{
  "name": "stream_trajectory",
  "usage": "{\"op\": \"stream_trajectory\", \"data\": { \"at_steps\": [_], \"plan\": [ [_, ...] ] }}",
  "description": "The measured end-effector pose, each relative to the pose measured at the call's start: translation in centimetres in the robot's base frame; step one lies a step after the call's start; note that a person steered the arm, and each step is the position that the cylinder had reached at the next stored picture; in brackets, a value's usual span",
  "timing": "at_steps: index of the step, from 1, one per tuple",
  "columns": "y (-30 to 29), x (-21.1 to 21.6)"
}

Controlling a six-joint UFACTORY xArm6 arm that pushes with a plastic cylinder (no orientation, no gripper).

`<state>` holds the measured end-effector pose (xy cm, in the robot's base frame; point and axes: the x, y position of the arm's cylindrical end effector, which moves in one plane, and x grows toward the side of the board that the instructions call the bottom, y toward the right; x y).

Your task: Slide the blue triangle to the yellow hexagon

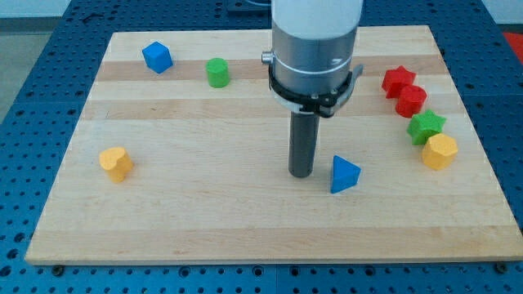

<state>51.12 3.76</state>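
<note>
My tip [301,174], the bare lower end of the straight dark rod, holds nothing and rests on the pale wooden board [204,220], just to the view's left of the small blue triangle block [344,174]; contact is too close to call. Blue triangle sits right of board centre. Target, the yellow hexagon block [440,151], is near the right edge, well apart from it, up and right. Judgement: tip looks lined up for a rightward shove, most of the slide left. Green star block [426,126] touches the hexagon from above, red star block [398,80] and red cylinder block [411,100] beyond. Far off: green cylinder [217,73], blue cube [157,57], yellow heart block [116,163].
</note>
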Motion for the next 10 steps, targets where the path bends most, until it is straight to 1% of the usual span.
{"op": "stream_trajectory", "data": {
  "at_steps": [3,4,6,7,10],
  "plan": [
    [10.4,0.1],
    [10.3,0.3],
    [8.0,4.2],
    [8.7,4.5],
    [14.3,2.2]
  ]
}}
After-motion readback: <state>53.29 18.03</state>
